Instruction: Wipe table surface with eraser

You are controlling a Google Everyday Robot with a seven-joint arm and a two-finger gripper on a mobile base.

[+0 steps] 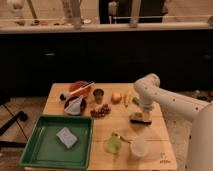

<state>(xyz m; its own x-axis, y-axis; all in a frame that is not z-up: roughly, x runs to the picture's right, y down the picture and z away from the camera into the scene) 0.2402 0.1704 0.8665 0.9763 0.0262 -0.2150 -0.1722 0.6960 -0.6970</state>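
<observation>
The light wooden table surface (115,127) lies in the middle of the camera view, with a small dark mark near its front right corner. The eraser (140,119), a tan block with a dark base, lies flat on the right part of the tabletop. My gripper (144,113) points down right on top of the eraser, at the end of the white arm (170,100) that comes in from the right.
A green tray (47,150) with a grey-blue sponge (66,137) stands at the front left. An orange bowl (79,89), a dark bowl (75,105), a cup (98,95), grapes (102,111), fruit (116,98), a green cup (113,145) and a white cup (138,148) stand on the table.
</observation>
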